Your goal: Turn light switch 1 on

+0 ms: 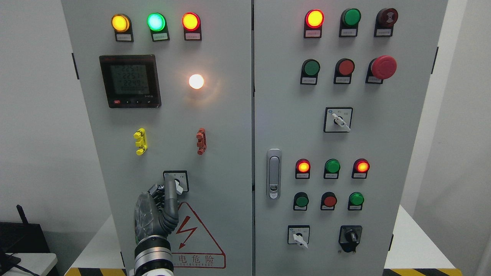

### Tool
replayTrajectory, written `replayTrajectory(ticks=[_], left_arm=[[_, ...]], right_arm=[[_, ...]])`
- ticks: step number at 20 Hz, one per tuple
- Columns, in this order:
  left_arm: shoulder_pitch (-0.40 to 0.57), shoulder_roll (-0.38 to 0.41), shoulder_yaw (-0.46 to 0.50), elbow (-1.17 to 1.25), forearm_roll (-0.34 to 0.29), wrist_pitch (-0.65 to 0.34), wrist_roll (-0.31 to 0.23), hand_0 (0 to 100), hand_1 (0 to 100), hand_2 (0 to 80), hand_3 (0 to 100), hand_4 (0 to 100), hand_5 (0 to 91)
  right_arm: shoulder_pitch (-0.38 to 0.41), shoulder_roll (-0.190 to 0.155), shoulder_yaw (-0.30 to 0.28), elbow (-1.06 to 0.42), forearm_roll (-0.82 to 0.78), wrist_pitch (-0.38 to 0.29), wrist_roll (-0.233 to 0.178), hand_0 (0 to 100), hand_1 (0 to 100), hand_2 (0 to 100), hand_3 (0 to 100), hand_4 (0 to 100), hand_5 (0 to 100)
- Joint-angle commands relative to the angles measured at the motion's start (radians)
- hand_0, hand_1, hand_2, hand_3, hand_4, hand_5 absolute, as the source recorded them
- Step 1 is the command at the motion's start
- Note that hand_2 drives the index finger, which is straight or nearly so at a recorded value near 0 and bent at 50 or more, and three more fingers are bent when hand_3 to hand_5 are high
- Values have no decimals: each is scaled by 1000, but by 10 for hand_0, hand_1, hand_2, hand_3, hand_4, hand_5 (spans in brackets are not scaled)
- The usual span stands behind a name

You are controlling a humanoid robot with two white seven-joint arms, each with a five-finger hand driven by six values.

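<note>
A small rotary switch with a white knob sits on a black-framed plate low on the left cabinet door. My left hand reaches up from the bottom edge. One long finger is stretched out and lies against the knob's left side, its tip over the plate; the other fingers are folded and nothing is clasped. The knob's handle points down to the right. Above it, a round white lamp glows brightly. My right arm does not show.
The left door also carries a digital meter, yellow, green and red lamps on top, yellow and red clips, and a red hazard triangle. The right door holds a latch handle, buttons, lamps, an emergency stop and more rotary switches.
</note>
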Motion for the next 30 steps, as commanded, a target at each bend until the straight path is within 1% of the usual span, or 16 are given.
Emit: replayTrajectory(ticks=[1, 8, 17, 22, 27, 30], left_arm=[[5, -2, 0, -2, 0, -3, -2, 385, 72, 505, 816, 873, 877], [11, -3, 0, -5, -2, -6, -2, 338, 78, 503, 815, 873, 877], [24, -3, 0, -11, -2, -9, 0, 326, 83, 504, 817, 874, 877], [54, -2, 0, -37, -2, -12, 12, 323, 83, 508, 822, 876, 877], [106, 0, 0, -68, -2, -61, 11, 316, 91, 517, 829, 884, 876], [172, -2, 0, -85, -2, -122, 5, 315, 94, 523, 835, 886, 876]], right_arm=[[1, -1, 17, 0, -25, 0, -1, 120, 389, 0, 0, 0, 0], [1, 1, 17, 0, -25, 2, -1, 120, 389, 0, 0, 0, 0], [1, -1, 17, 0, -25, 0, -1, 120, 389, 0, 0, 0, 0], [-1, 1, 17, 0, -25, 0, -1, 120, 389, 0, 0, 0, 0], [1, -1, 17, 0, -25, 0, -1, 120, 389, 0, 0, 0, 0], [-1, 1, 17, 0, -25, 0, -1, 120, 389, 0, 0, 0, 0]])
